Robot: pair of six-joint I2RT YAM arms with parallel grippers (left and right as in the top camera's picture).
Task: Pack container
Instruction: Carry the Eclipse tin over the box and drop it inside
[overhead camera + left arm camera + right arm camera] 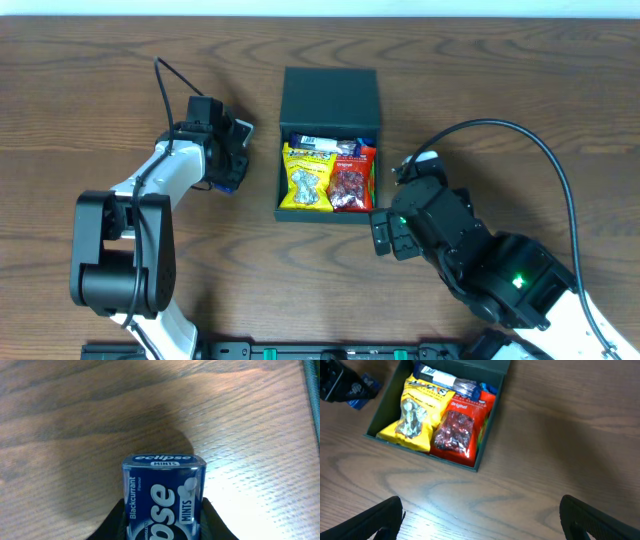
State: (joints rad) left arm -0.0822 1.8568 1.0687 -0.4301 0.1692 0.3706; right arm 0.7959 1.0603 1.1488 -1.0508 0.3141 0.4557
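Observation:
The dark teal container (284,150) stands open at the table's middle, its lid (330,98) laid back. Inside lie a yellow snack packet (307,175), a red packet (351,183) and a blue-white packet (318,141). The box also shows in the right wrist view (487,425). My left gripper (232,160) is left of the box and shut on a blue Eclipse mints tin (163,495), held above the wood. My right gripper (480,520) is open and empty, just right of and in front of the box (385,232).
The wooden table (520,80) spreads all round. The right arm's black cable (540,150) loops over the right side. The container's edge (312,390) shows at the far right of the left wrist view.

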